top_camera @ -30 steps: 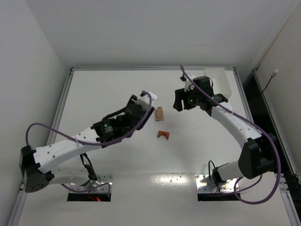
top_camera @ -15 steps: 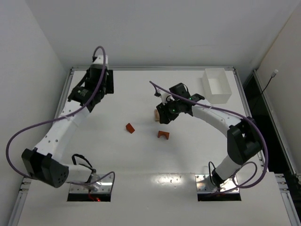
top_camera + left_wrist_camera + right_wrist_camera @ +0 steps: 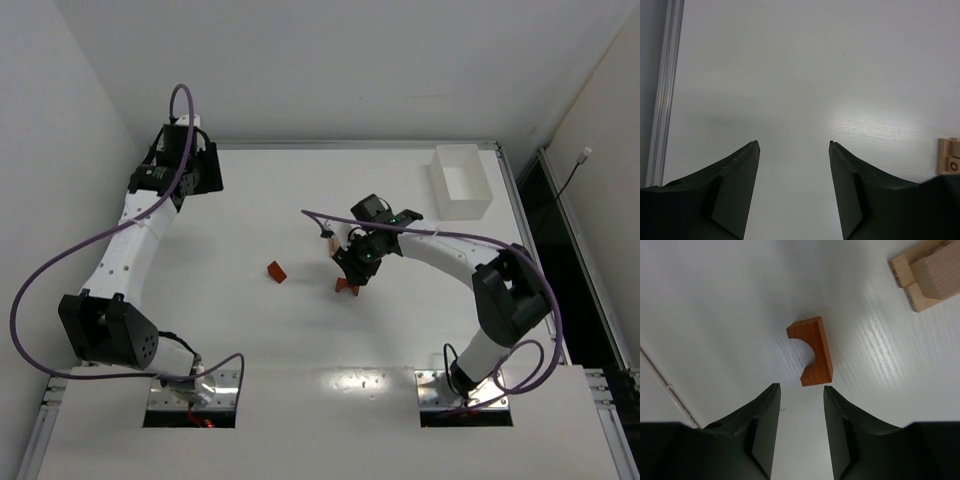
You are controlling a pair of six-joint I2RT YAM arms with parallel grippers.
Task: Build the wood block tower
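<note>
A reddish-brown arch block lies on the white table just beyond the tips of my right gripper, which is open with nothing between its fingers. From above, the right gripper hangs over that arch block. The pale tan blocks of the wood block tower lie stacked a little past the arch, partly hidden by the gripper in the top view. A reddish-brown wedge lies alone left of the middle. My left gripper is at the far left back, open and empty.
A white rectangular bin stands at the back right. The table's metal rail runs close to the left gripper. A pale block shows at the right edge of the left wrist view.
The left arm has swung from the middle to the far left back corner, leaving the wedge on the table. The right gripper has come from near the bin to the arch and narrowed.
</note>
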